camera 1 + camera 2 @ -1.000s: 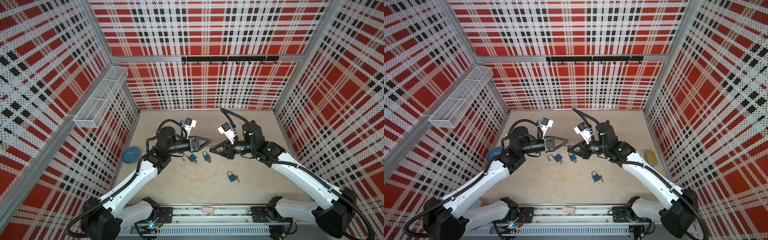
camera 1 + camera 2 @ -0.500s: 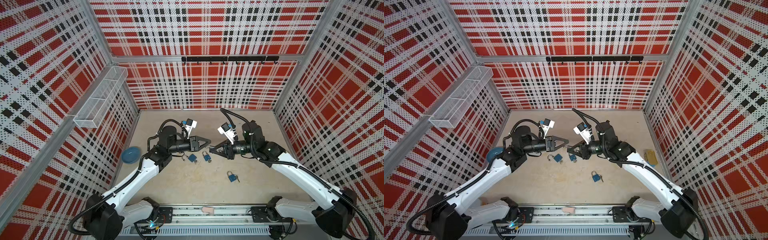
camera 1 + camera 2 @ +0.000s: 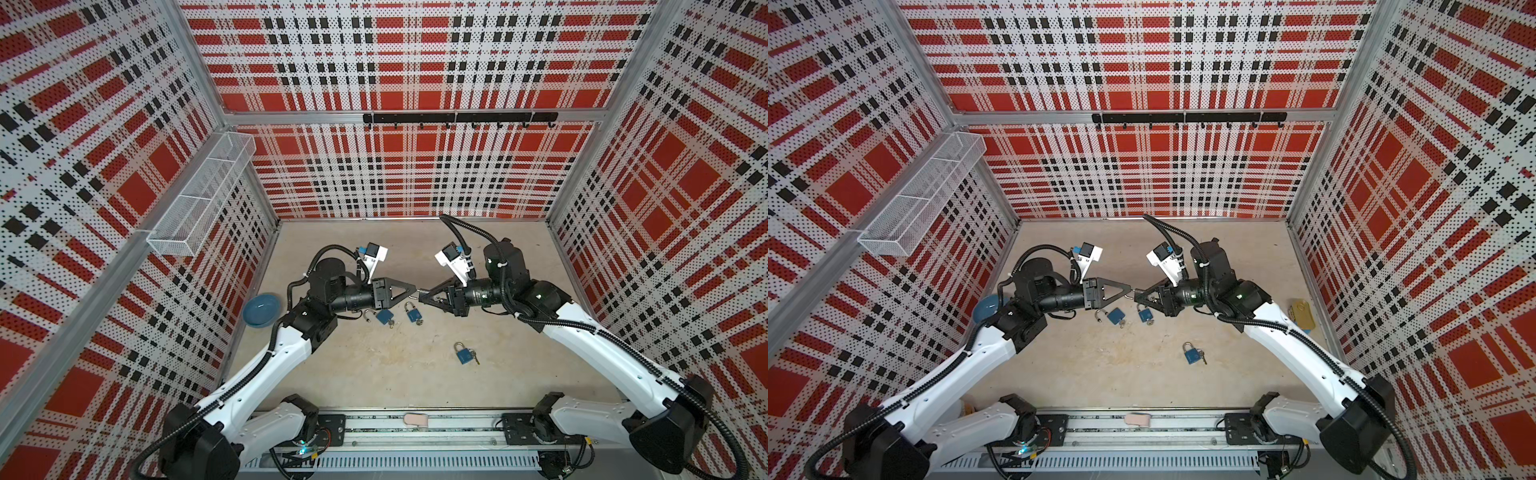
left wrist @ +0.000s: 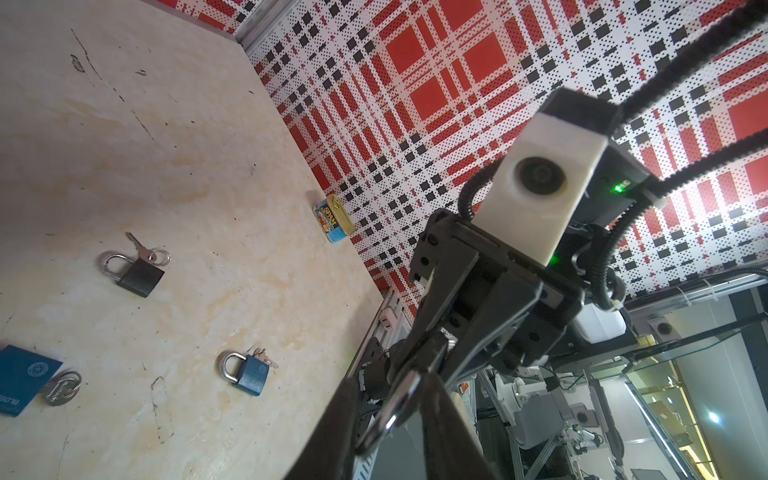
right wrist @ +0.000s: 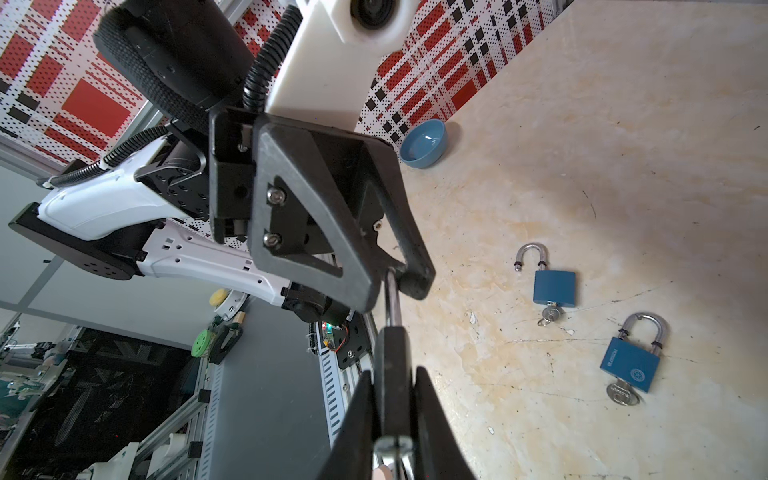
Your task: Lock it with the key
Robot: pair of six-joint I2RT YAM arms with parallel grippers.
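In both top views the two grippers meet tip to tip above the middle of the table. My right gripper (image 5: 392, 399) (image 3: 422, 296) is shut on the dark body of a padlock (image 5: 392, 365), seen edge-on. A silver key ring (image 5: 392, 446) shows at the body's base; the key itself is hidden. The padlock's silver shackle (image 5: 392, 303) (image 4: 395, 405) reaches into my left gripper (image 4: 392, 415) (image 3: 414, 287), whose fingers close on it from both sides. The same meeting point shows as the left gripper (image 3: 1131, 287) against the right gripper (image 3: 1136, 296).
Three blue padlocks with keys lie below the grippers: one with its shackle open (image 3: 384, 316), one beside it (image 3: 412, 313), one nearer the front (image 3: 464, 354). A dark padlock (image 4: 139, 274), a blue bowl (image 3: 262, 309) at the left wall, a Spam can (image 3: 1300, 311) at the right wall.
My left gripper's fingers have narrowed onto the shackle. Both arms have hardly moved and the right grip is unchanged.
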